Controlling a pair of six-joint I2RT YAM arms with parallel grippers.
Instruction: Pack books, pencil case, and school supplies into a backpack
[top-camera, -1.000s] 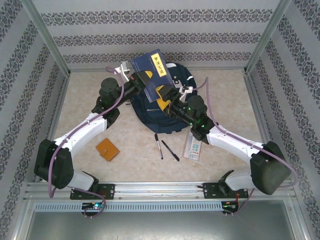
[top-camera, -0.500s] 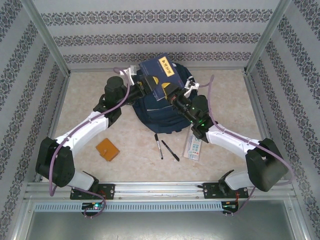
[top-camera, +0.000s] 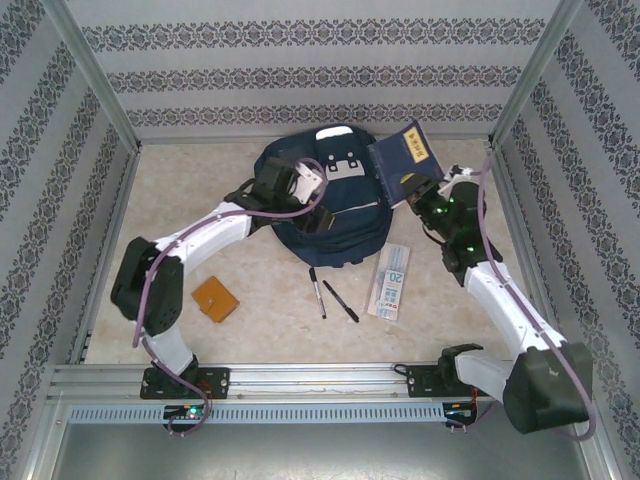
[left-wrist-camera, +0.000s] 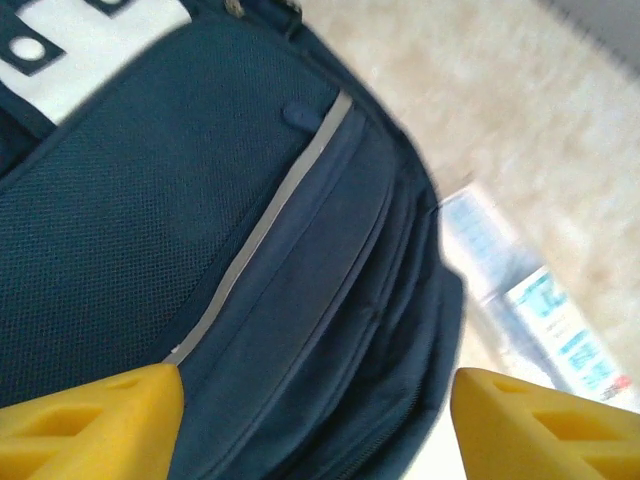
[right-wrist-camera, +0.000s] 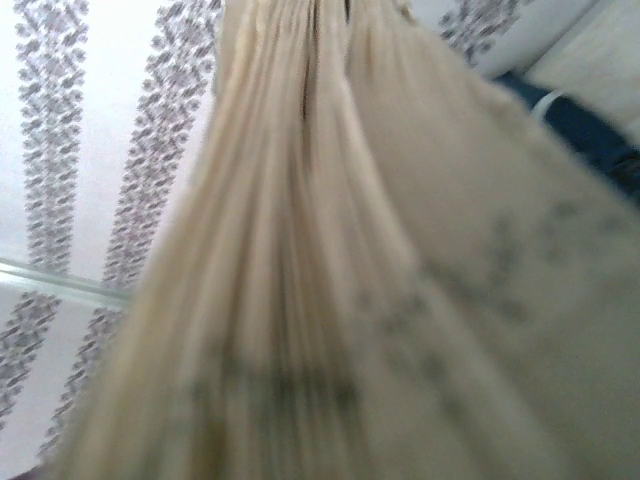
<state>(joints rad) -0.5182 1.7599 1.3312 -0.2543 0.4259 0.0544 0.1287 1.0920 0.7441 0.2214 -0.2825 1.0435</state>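
Clamping the navy book (top-camera: 402, 158) beside the backpack (top-camera: 345, 228), right fingers (top-camera: 412, 191) are closed; left fingers (left-wrist-camera: 90, 420) gape over it.

A: What is blurring in the right wrist view?
B: Pages of the navy book (right-wrist-camera: 330, 280); their print is smearing past reading.
A: The pencil case (left-wrist-camera: 535, 295)?
B: Blurring in the left wrist view instead, running off the picture's edge.

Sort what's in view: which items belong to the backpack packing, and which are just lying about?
Job: backpack, navy book, orange booklet, two black pens, pencil case.
Lying about: only fixtures: table, patterned walls, metal rail.
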